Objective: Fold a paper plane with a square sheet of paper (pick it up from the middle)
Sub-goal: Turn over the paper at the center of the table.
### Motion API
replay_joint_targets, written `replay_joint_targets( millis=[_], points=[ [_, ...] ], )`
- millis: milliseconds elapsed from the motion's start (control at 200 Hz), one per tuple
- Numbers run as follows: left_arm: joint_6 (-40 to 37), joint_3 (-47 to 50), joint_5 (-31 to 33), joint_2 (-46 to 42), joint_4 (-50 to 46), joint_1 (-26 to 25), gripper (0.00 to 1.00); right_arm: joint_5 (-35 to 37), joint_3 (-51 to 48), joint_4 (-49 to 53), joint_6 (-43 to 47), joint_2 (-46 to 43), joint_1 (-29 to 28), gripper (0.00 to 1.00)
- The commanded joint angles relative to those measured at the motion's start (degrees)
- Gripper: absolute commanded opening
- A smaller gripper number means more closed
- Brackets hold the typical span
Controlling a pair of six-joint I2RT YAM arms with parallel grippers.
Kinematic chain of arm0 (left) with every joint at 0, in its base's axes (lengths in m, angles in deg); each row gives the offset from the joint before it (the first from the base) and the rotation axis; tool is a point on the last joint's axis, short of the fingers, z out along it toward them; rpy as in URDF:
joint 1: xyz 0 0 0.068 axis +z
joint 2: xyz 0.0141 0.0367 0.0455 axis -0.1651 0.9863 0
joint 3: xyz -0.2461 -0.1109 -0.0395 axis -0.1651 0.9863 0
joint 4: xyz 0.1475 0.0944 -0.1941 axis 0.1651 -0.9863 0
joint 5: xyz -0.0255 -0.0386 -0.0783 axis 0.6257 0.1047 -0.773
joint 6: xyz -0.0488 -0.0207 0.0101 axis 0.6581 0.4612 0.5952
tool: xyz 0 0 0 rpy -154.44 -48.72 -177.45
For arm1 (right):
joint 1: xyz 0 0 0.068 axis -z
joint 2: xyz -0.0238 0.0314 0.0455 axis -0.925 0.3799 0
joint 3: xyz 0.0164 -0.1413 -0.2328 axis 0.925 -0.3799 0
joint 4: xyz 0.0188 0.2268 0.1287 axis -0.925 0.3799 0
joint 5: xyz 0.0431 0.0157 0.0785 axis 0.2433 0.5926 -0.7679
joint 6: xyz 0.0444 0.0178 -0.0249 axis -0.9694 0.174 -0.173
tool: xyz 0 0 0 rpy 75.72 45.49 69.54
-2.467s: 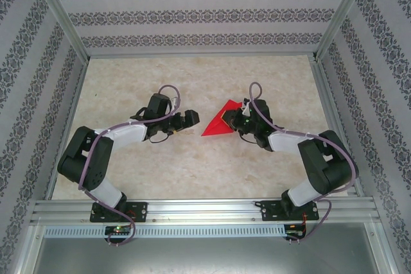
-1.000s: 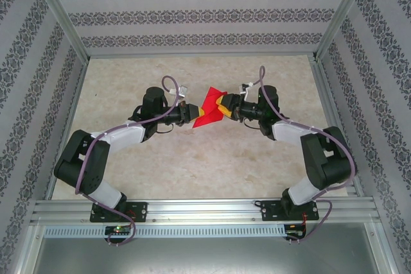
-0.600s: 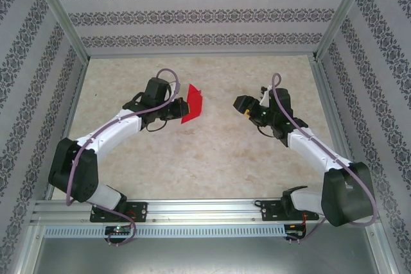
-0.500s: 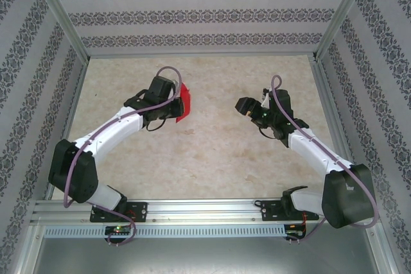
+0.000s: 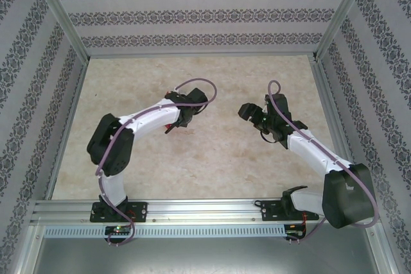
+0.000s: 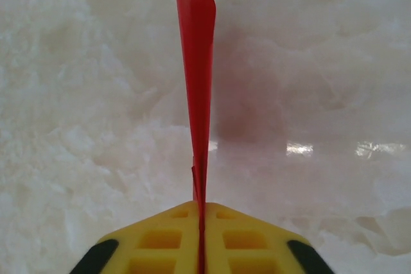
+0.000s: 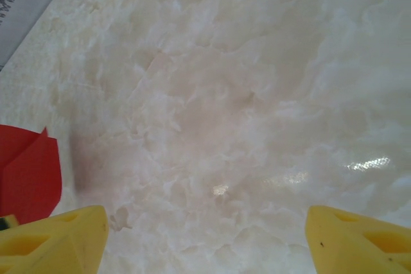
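The square sheet of paper is a folded red piece seen edge-on in the left wrist view, standing up from between the yellow fingers over the marble table top. My left gripper is shut on its lower edge. From above, the left gripper sits left of centre, and just a red sliver of the paper peeks out under it. My right gripper hovers to the right of it, apart from it. In the right wrist view the right gripper is open with bare table between its fingertips, and the red paper lies at the left edge.
The pale marble table top is boxed in by patterned walls on three sides, with aluminium posts at the corners. A metal rail carrying both arm bases runs along the near edge.
A second ago both grippers held the red paper at the centre. The right gripper opened and drew back to the right. The left arm moved the paper a little to the left and turned it edge-on.
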Motion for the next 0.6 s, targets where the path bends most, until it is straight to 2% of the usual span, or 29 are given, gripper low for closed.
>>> replay_joint_targets(
  millis=[0,110,310,460,594],
  points=[
    [1.47,-0.63,-7.13,1.38,3.63,-0.64,0.23,2.22,-1.19,0.62,0.13,-0.64,-0.25,0.81],
    [1.34,0.18,-15.88,1.32,9.28,-0.30,0.44,2.90,-1.18,1.40,-0.30,-0.86,-0.33,0.80],
    [-0.23,3.11,-28.49,-3.98,16.63,3.13,0.65,2.99,0.11,1.23,0.21,0.94,-3.16,0.78],
    [0.53,9.14,-31.22,-10.93,21.05,8.57,0.79,4.98,5.15,0.14,-0.25,7.26,-11.40,0.74],
    [2.55,15.87,-30.18,-17.71,22.38,15.49,0.83,4.87,12.26,-2.37,-2.09,16.75,-19.41,0.62]
  ],
)
